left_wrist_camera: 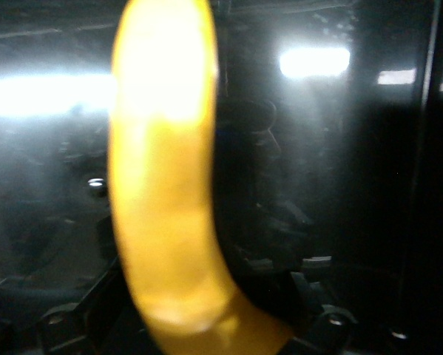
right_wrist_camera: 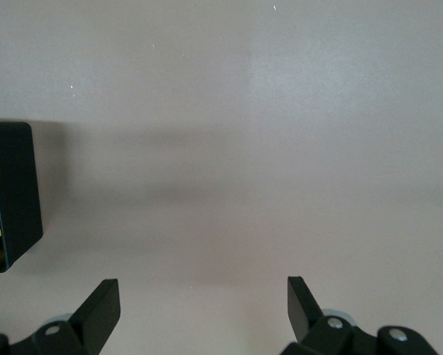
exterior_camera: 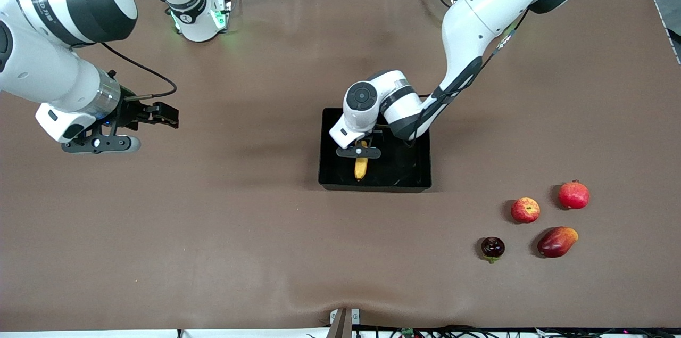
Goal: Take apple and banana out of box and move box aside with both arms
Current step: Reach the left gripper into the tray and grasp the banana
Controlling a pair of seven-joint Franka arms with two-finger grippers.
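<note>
We find the left gripper [exterior_camera: 360, 149] low in the box [exterior_camera: 409, 178], jaws apart astride the banana [exterior_camera: 360, 167]; it should clamp mid-length before lifting, while the right gripper [right_wrist_camera: 203, 307] waits with jaws apart.

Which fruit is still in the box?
Only the banana, long and yellow, lying in the black box; the four reddish fruits sit outside it on the table.

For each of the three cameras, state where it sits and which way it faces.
Front view: high across the table, facing both arms; left gripper down in the box over the banana, right gripper waiting open over bare table, apple outside.
Left wrist view: inside the box, close on the banana; both fingers visible at the bottom edge, apart.
Right wrist view: looks down at the table; both fingertips apart, box corner at the edge.
Shared: all show the box.
</note>
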